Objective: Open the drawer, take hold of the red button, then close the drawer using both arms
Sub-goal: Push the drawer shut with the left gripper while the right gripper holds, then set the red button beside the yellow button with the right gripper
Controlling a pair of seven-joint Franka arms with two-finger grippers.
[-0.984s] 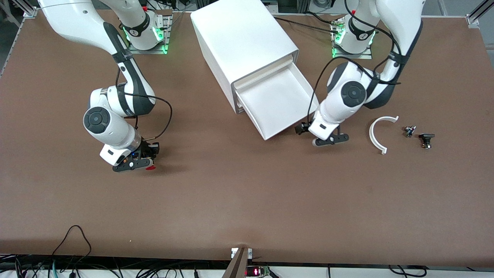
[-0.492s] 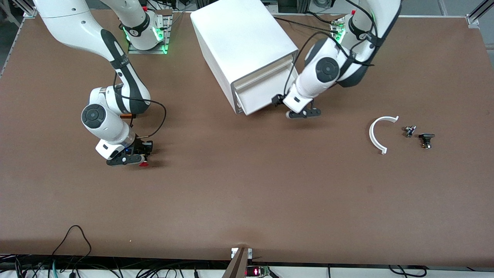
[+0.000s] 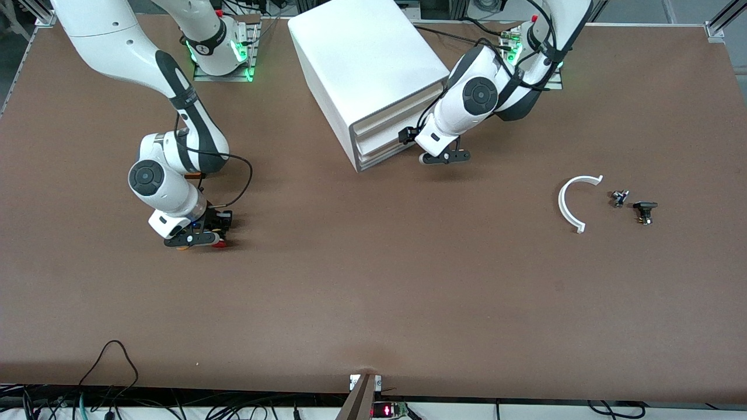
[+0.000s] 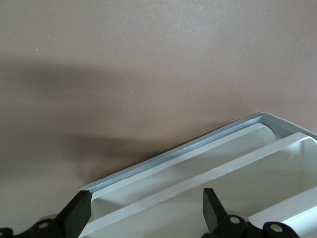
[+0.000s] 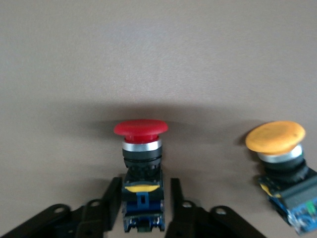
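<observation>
The white cabinet (image 3: 367, 58) stands near the arms' bases, and its middle drawer (image 3: 379, 142) sits pushed in flush with the other two. My left gripper (image 3: 443, 157) is open, right at the drawer fronts (image 4: 208, 163), with nothing between its fingers. My right gripper (image 3: 195, 238) is low at the table toward the right arm's end. The red-capped button (image 5: 141, 128) rests between its fingers (image 5: 110, 201), and a small gap shows beside the dark body, so the jaws stand slightly open. The red cap (image 3: 219, 244) pokes out past the fingertips.
An orange-capped button (image 5: 275, 136) lies close beside the red one, under the right gripper (image 3: 182, 247). Toward the left arm's end lie a white curved strip (image 3: 569, 204) and two small dark parts (image 3: 619, 198) (image 3: 645, 211). Cables hang along the table's front edge.
The left gripper pushed the open drawer back into the cabinet until it shut. The right gripper came down to the table with the red button and its jaws parted slightly.
</observation>
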